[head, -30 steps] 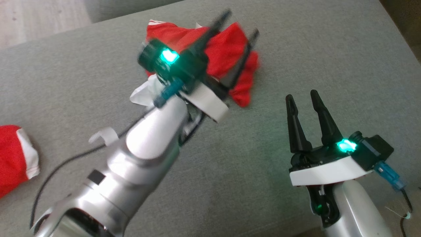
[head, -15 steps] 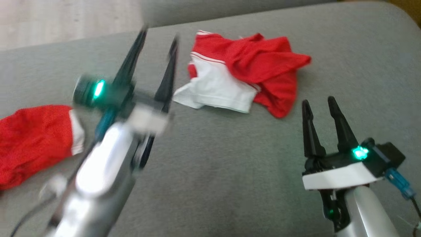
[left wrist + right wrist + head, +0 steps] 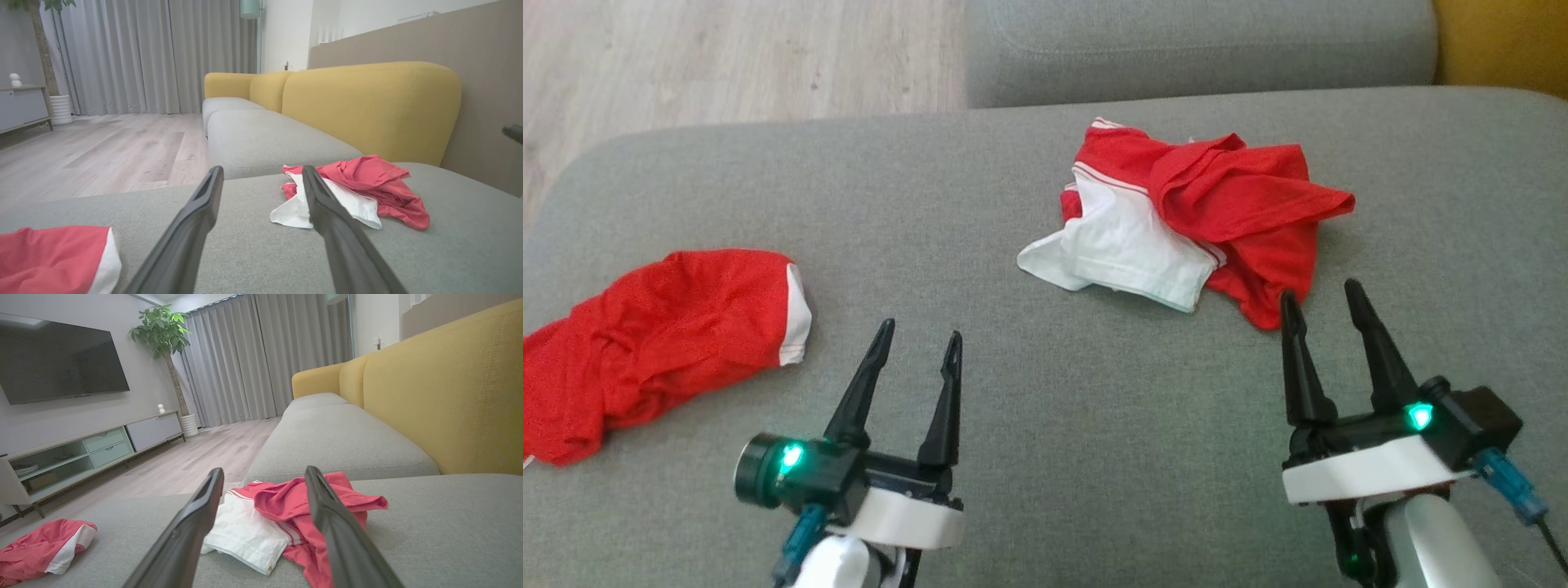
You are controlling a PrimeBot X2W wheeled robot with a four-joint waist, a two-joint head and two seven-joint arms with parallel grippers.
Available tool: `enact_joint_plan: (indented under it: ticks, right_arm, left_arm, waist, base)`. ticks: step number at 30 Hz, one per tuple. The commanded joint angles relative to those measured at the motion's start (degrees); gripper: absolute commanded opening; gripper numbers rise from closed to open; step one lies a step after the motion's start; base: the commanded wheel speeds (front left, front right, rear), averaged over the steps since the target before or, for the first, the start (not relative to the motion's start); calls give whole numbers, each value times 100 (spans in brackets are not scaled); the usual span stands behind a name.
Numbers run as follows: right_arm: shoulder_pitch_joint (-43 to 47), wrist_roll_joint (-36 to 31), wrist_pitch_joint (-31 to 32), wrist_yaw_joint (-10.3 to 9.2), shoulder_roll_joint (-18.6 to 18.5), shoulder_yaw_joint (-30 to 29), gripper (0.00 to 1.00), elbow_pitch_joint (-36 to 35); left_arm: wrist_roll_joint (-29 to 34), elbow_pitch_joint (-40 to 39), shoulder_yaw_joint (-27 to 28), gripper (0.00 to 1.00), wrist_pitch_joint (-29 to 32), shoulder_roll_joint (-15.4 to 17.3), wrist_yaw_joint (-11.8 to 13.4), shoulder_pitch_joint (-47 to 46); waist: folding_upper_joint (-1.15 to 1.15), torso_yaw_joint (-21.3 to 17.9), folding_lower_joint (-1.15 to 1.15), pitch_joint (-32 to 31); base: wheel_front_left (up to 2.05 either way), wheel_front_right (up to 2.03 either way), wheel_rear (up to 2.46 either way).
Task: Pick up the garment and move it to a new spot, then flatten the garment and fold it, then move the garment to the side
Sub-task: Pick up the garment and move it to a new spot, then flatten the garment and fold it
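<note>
Lying crumpled on the grey sofa seat (image 3: 1045,425) just ahead of the right gripper (image 3: 1320,291), the red and white garment (image 3: 1217,196), fingers of that and the left gripper (image 3: 921,328) spread wide, holding nothing, another red cloth (image 3: 662,335) far left.

Grey sofa seat (image 3: 1094,425), television (image 3: 61,359), potted plant (image 3: 163,330)

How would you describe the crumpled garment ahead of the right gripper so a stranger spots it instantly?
On the grey sofa seat lie two red garments. Take the crumpled garment ahead of the right gripper. Unlike the left garment, edged thinly in white, it shows a broad white panel.
</note>
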Motion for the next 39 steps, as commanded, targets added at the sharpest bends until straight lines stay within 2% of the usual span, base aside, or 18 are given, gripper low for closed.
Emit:
enact_joint_plan:
  ticks: [1, 3, 7, 15, 22, 26, 39]
  right_arm:
    - [-50, -50, -37, -4, -28, 102, 100, -137]
    - [-5, -63, -37, -4, -28, 133, 100, -107]
    - [29, -33, -37, -4, -28, 135, 100, -116]
    - [17, -107, -37, -4, -28, 229, 100, -53]
    - [-188, -484, -37, -4, -28, 363, 100, 378]
    - [-520, -749, -37, -4, -79, 453, 100, 830]
    - [-1767, -1292, -37, -4, -561, 563, 100, 2868]
  left_arm:
    - [110, -287, 321, 100, -28, -81, -11, -125]
    - [103, -385, 502, 100, -28, -213, -20, 64]
    - [329, -456, 692, 100, -28, -340, -193, 238]
    - [508, -398, 882, 100, -28, -426, -411, 182]
    - [559, -361, 866, 100, -28, -453, -488, 120]
    - [542, -331, 783, 100, -28, -461, -508, 14]
    - [247, -268, 410, 100, -28, -463, -321, -256]
  waist:
    - [0, 35, 1, -79]
    - [0, 25, 1, -124]
    - [0, 57, 1, -125]
    - [0, 138, 1, -87]
    - [0, 315, 1, 122]
    - [0, 498, 1, 338]
    - [0, 1093, 1, 815]
  base:
    - [0, 0, 0]
    - [0, 0, 0]
    - [0, 0, 0]
    - [0, 0, 0]
    - [0, 0, 0]
    - [0, 0, 0]
    - [0, 0, 0]
